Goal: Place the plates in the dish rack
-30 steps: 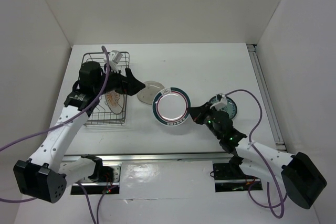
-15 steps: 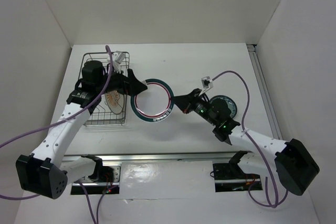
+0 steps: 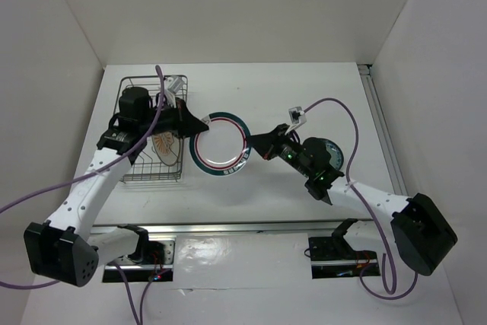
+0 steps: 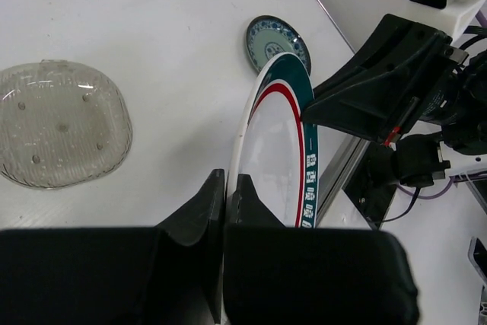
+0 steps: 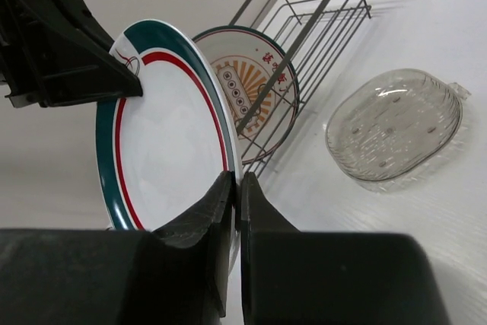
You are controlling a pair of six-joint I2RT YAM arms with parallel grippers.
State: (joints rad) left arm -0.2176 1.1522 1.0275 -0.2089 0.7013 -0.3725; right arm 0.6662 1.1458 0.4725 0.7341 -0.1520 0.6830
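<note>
Left claw (image 3: 205, 123) is clenched on the left rim of the ringed plate (image 3: 221, 144). Right claw (image 3: 254, 144) pinches the opposite rim, so the plate hangs between the two, just right of the rack (image 3: 131, 81). Seen from above, a sunburst plate (image 3: 163, 147) stands among the rack's tines. A teal plate (image 3: 329, 154) lies on the table (image 3: 304, 89), partly under the right arm.

From the left wrist, the left claw's fingers are pressed together on the ringed plate's near edge. The plate is turned almost edge-on, with its teal and red bands showing. The right claw grips its far rim. Beyond it the teal plate lies flat, and a grey plate (image 4: 61, 123) rests on the table to the left, well apart from it.

From the right wrist, the right claw's fingers are nipped shut on the ringed plate's rim, and the left claw grips the far rim at upper left. Behind it the sunburst plate stands upright in the rack. The grey plate lies on the table near the rack.
</note>
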